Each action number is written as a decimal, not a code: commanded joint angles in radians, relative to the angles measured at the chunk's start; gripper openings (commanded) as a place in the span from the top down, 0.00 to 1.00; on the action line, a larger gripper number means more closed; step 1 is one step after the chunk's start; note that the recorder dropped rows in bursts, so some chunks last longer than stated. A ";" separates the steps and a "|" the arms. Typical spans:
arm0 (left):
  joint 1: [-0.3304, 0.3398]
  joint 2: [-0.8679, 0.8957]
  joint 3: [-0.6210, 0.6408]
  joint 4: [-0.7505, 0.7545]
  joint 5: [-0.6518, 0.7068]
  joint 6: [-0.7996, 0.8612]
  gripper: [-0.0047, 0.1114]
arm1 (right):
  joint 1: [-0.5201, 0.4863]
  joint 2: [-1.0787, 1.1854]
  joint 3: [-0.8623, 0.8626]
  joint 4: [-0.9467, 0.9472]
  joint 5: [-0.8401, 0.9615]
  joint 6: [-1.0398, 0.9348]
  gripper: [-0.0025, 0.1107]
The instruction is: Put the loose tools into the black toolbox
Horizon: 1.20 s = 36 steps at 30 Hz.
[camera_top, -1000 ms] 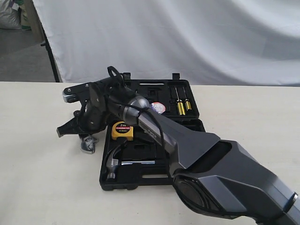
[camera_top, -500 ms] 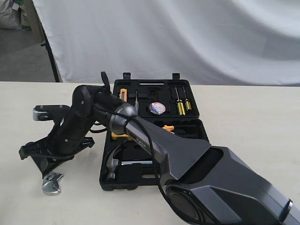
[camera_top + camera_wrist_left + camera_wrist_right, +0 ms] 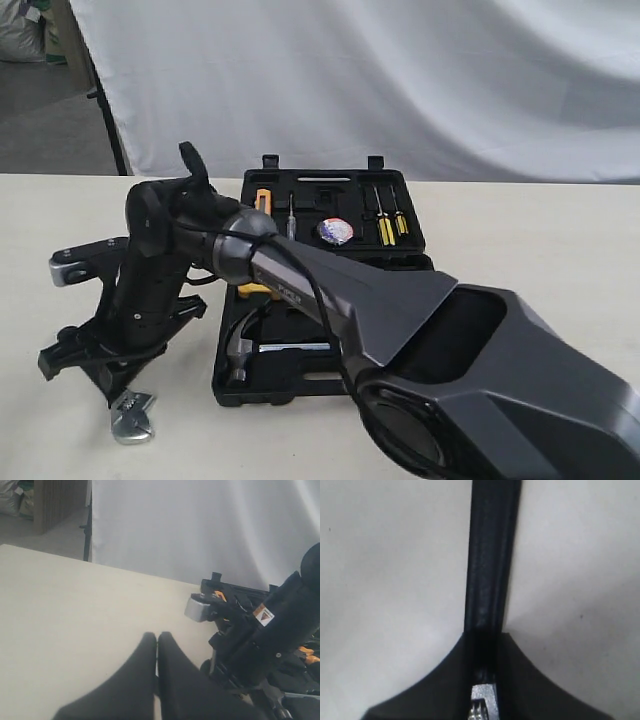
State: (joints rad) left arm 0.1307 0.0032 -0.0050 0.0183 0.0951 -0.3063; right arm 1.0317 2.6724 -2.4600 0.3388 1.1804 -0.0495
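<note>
The silver adjustable wrench (image 3: 132,417) hangs from my right gripper (image 3: 118,388), left of the black toolbox (image 3: 300,385) near the table's front. In the right wrist view the gripper (image 3: 484,640) is shut on the wrench's black handle (image 3: 490,555), with its steel part (image 3: 482,702) between the fingers. The claw hammer (image 3: 243,352) lies in the toolbox's near half. The white tape roll (image 3: 336,231) sits in the far half. My left gripper (image 3: 157,637) is shut on nothing over bare table; I do not see it in the exterior view.
The right arm (image 3: 300,280) crosses over the open toolbox and hides most of its middle, including the yellow tape measure. Screwdrivers (image 3: 385,226) and an orange-handled tool (image 3: 262,200) sit in the far half. A white backdrop hangs behind the table.
My right gripper has swung left and toward the table's front edge, away from the toolbox, carrying the wrench with it.
</note>
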 commanded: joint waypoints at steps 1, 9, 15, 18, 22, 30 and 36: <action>0.025 -0.003 -0.003 0.004 -0.007 -0.005 0.95 | 0.049 -0.126 0.258 -0.127 0.041 -0.023 0.98; 0.025 -0.003 -0.003 0.004 -0.007 -0.005 0.95 | 0.081 -0.446 0.680 -0.134 -0.186 -0.023 0.98; 0.025 -0.003 -0.003 0.004 -0.007 -0.005 0.95 | 0.076 -0.489 0.706 -0.146 -0.253 -0.069 0.98; 0.025 -0.003 -0.003 0.004 -0.007 -0.005 0.95 | 0.076 -0.482 0.706 -0.146 -0.313 -0.143 0.98; 0.025 -0.003 -0.003 0.004 -0.007 -0.005 0.95 | 0.076 -0.466 0.706 -0.146 -0.320 -0.252 0.98; 0.025 -0.003 -0.003 0.004 -0.007 -0.005 0.95 | 0.078 -0.423 0.706 -0.181 -0.318 -0.103 0.98; 0.025 -0.003 -0.003 0.004 -0.007 -0.005 0.95 | 0.090 -0.411 0.706 -0.255 -0.338 -0.017 0.62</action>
State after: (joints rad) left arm 0.1307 0.0032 -0.0050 0.0183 0.0951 -0.3063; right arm 1.1155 2.2636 -1.7586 0.1094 0.8574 -0.0946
